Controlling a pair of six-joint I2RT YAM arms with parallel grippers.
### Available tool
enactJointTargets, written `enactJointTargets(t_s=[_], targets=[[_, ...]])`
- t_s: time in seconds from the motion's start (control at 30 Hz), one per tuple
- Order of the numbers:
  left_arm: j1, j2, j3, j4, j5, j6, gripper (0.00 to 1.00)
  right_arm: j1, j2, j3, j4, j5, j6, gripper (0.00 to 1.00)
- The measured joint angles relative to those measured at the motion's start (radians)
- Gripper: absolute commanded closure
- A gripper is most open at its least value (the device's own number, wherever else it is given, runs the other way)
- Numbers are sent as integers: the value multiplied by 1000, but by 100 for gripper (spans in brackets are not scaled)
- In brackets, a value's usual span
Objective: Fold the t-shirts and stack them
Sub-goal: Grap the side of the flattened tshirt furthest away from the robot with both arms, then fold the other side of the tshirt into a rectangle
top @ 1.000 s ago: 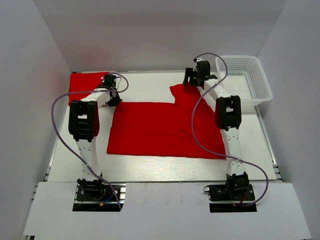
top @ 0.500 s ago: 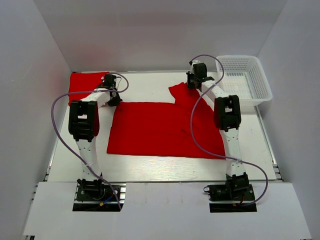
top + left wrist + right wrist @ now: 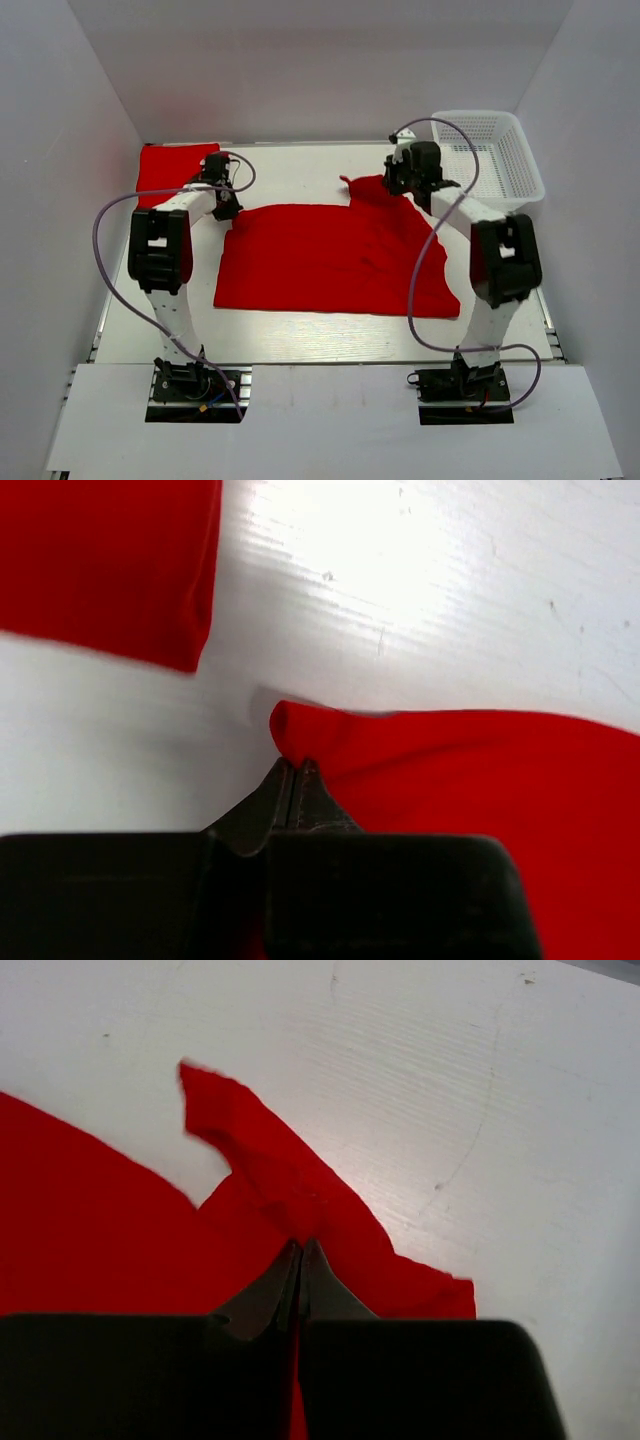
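Note:
A red t-shirt [image 3: 330, 258] lies spread across the middle of the table. My left gripper [image 3: 226, 203] is shut on its far-left corner [image 3: 300, 730], pinching the cloth at the tips. My right gripper [image 3: 400, 183] is shut on the far-right part of the same t-shirt [image 3: 300, 1210], where a sleeve flap [image 3: 215, 1100] sticks out beyond the tips. A second red t-shirt [image 3: 170, 168], folded, lies at the far-left corner of the table; its edge [image 3: 110, 570] shows in the left wrist view.
A white mesh basket [image 3: 490, 165] stands at the far right, close behind the right arm. Grey walls close in the table on three sides. Purple cables loop from both arms.
The right gripper has shut on the t-shirt's far-right part and moved up and nearer, pulling the cloth with it. The right arm has swung right. The left gripper keeps its grip.

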Motion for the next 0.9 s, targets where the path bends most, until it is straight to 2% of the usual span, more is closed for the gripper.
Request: enactJointTargets(t_s=[0.2,0.4,0.67,0.9], targets=[[0,-127,-96,18,4,-1,100,0,-274,-280,66,-4,-2,100],[0,-251,-205,43,7,-8,100,0,-529,-478,62,20,10,100],[0,-345,-288,62,7,-16,100,0,-849,-612,-8,89,66,100],[0,-372,-328,60,3,-25,100,0,-1017,-665,-159,118,114,100]])
